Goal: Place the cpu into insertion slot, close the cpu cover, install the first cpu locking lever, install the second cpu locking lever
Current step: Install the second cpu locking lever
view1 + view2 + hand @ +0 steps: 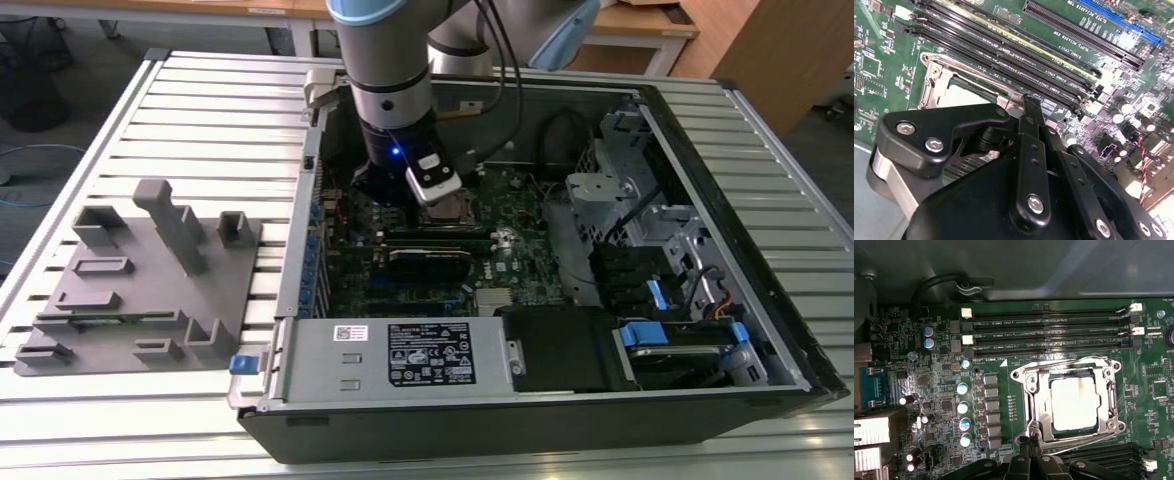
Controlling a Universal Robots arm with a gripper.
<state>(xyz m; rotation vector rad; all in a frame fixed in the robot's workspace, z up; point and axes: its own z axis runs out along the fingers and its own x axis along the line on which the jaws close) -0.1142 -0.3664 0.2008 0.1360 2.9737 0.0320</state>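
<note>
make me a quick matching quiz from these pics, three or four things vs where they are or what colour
Things:
1. small silver-tan square cpu
2. thin silvery metal cpu cover
3. long black memory slots
4. grey plastic fixture block

Matches:
A. framing the chip, closed down
B. on the slatted table, outside the case
C. seated in the socket
D. in parallel rows beside the socket

Pairs: 1-C, 2-A, 3-D, 4-B

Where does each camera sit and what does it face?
Exterior view: off the arm, above, facing down into the open case; arm and gripper show.
First wrist view: on the arm, facing down on the cpu under the closed cpu cover; gripper at the edge.
Second wrist view: on the arm, aslant across the gripper.
Both wrist views share the memory slots.
</note>
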